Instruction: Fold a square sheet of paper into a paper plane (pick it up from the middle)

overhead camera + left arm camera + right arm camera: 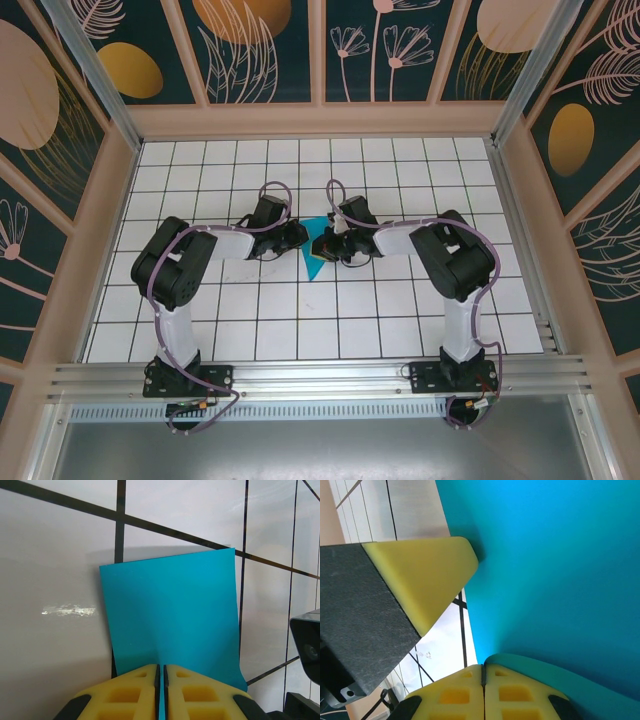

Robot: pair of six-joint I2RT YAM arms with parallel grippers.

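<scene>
Paper point(170, 605) clamped in left end effector point(161, 667) and right end effector point(482, 669).

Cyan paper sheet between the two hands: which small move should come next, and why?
Probably lower the cyan paper sheet until it lies flat on the tiled table. The left hand and right hand each pinch an edge, and the sheet bows beside the right hand, so no sharp crease seems possible yet.
</scene>
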